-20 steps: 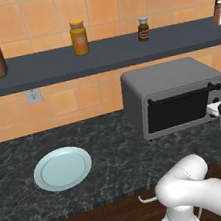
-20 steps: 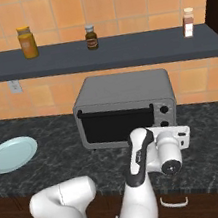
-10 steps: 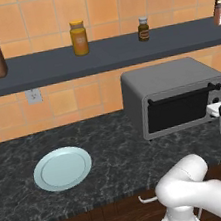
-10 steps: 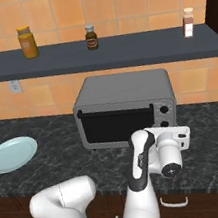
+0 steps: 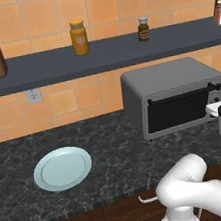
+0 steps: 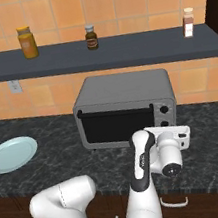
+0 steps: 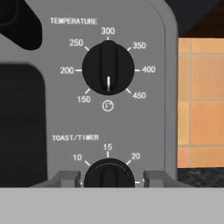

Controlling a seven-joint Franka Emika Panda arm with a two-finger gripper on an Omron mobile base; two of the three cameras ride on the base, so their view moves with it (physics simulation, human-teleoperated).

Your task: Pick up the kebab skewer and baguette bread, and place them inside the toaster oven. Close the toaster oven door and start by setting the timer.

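We face the toaster oven [image 6: 124, 109] on the counter, door shut. Our gripper [image 7: 108, 177] brackets the timer knob [image 7: 108, 174] below the temperature dial [image 7: 108, 68], fingers close beside it; whether they clamp, we cannot tell. The knob looks rigid and smooth, so we should pinch its ridge squarely.

Grey toaster oven [image 5: 171, 83] — black-marbled counter [image 5: 113, 147] — pale-blue plate [image 5: 62, 168].

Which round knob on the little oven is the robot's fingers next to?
The lower one, the toast/timer knob. The gripper fingertips sit either side of it, while the temperature knob above stands clear.
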